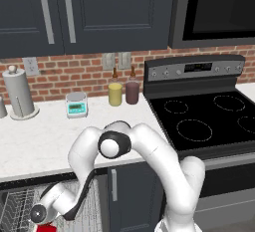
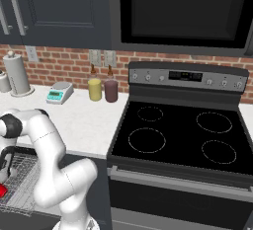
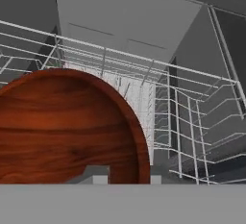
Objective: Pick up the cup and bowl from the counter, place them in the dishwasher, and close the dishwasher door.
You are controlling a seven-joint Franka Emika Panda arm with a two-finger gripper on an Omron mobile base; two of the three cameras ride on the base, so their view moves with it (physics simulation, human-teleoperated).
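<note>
Reddish-brown wood-grained bowl (image 3: 67, 127), light grey wire rack (image 3: 192, 122), red outside of the bowl.

Premises are a domestic kitchen, rendered. A red brick backsplash (image 1: 74, 69) runs along the far wall, with dark upper cabinets (image 1: 99, 12) bearing silver handles above it. A white marble-look table (image 1: 45, 136) sits over dark base cabinets. To its right stands a black stovetop (image 2: 180, 135) with four ring burners and a knobbed control panel (image 2: 188, 77); a dark built-in appliance (image 2: 183, 9) hangs above it. On the table near the wall: a paper towel roll (image 1: 19, 94), a small kitchen scale (image 1: 76, 104), yellow and maroon bottles (image 1: 123, 93). Wall outlets (image 1: 116, 60) are fitted. Below the table at left, the dishwasher (image 1: 20, 206) is open, showing a grey wire rack (image 3: 192, 122).
</note>
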